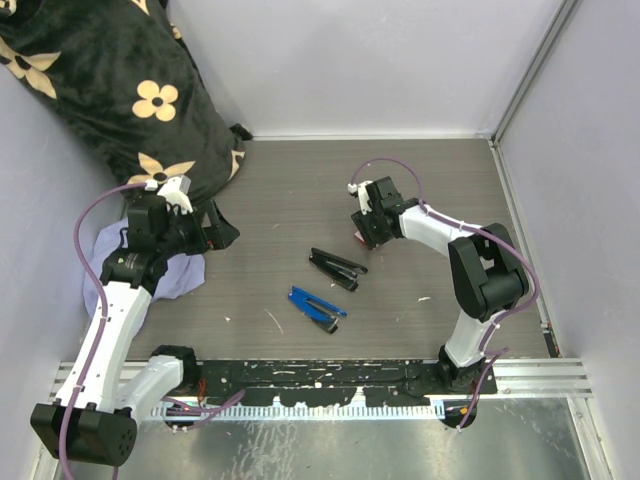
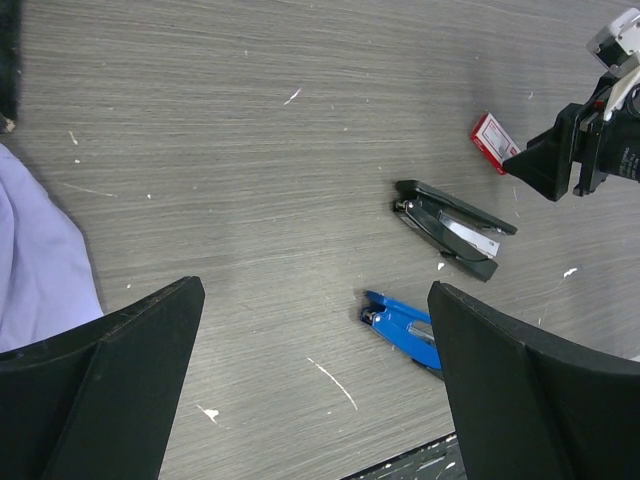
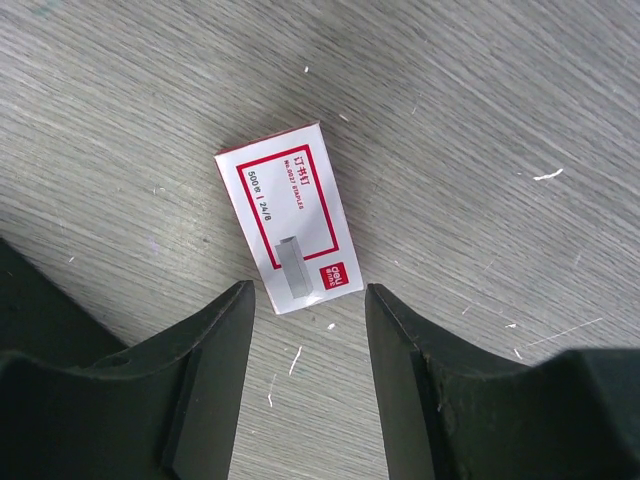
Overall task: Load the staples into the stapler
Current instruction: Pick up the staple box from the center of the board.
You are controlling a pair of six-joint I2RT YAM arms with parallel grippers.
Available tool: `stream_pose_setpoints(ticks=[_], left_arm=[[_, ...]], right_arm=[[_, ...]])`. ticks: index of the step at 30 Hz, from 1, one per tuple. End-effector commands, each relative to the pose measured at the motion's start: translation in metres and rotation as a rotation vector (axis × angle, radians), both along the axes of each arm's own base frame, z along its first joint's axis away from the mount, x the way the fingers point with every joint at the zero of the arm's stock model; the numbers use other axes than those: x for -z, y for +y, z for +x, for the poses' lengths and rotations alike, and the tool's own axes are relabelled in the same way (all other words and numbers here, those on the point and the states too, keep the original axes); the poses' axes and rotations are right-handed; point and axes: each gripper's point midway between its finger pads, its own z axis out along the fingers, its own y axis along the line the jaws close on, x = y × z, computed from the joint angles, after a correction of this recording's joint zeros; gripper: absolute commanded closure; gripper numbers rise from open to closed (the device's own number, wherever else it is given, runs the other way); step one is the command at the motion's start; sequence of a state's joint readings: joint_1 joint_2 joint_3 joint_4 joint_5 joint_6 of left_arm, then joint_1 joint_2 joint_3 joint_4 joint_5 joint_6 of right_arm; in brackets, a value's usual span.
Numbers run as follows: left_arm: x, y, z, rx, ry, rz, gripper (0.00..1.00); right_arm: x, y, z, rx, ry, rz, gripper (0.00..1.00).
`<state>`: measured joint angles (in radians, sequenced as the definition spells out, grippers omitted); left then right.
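My right hand (image 3: pixel 306 310) hung over the table (image 3: pixel 480 100) with its fingers (image 3: pixel 215 370) spread and nothing between them. The staples (image 3: pixel 288 228) lay flat on the table just ahead of the fingertips, label up, white with a red border. The box sat askew to the hand, with its near end reaching the mouth of the gap and its far end angled off to the left. Its near corner came very close to the right finger, but I could not tell whether they touched.

My left hand (image 2: pixel 315 290) was spread wide too, holding nothing, raised above the table and well away from everything I needed. The black stapler (image 2: pixel 455 228) lay ahead of that hand and off to its right, on its side. The blue stapler (image 2: pixel 400 325) lay nearer, partly hidden behind the right finger. The two staplers were close together but apart. From this hand's view the staples showed farther out, beyond the black stapler, just beside the other hand's fingers. A pale lilac cloth (image 2: pixel 40 270) lay by the left finger. Behind the left arm, a black cushion (image 1: pixel 120 90) with cream flowers filled the far corner.
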<state>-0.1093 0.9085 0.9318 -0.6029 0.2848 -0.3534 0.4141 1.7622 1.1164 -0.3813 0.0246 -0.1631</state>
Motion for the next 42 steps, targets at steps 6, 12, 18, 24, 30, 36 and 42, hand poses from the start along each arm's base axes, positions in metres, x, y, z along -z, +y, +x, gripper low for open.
stream_pose_setpoints(ticks=[6,12,18,24,30,36,42], left_arm=[[-0.01,-0.006,0.002,0.029,-0.035,-0.022,0.02],[-0.009,-0.007,0.002,0.031,-0.031,-0.023,0.02],[-0.008,-0.007,0.002,0.031,-0.029,-0.022,0.02],[-0.009,-0.007,0.002,0.033,-0.03,-0.022,0.02],[-0.008,-0.008,0.002,0.037,-0.024,-0.028,0.02],[-0.01,-0.025,0.009,0.081,-0.009,-0.118,0.02],[-0.01,-0.05,0.015,0.128,0.044,-0.238,0.02]], right_arm=[[-0.004,0.003,0.015,-0.012,-0.042,-0.001,0.35],[0.003,0.011,0.019,-0.035,-0.022,0.02,0.39],[0.001,0.015,0.021,-0.05,-0.026,0.035,0.44],[0.008,0.018,0.018,-0.063,0.008,0.049,0.49],[0.002,0.023,0.016,-0.074,0.009,0.082,0.56],[-0.038,0.029,0.015,-0.085,-0.068,0.14,0.56],[-0.088,0.043,0.009,-0.125,-0.154,0.213,0.56]])
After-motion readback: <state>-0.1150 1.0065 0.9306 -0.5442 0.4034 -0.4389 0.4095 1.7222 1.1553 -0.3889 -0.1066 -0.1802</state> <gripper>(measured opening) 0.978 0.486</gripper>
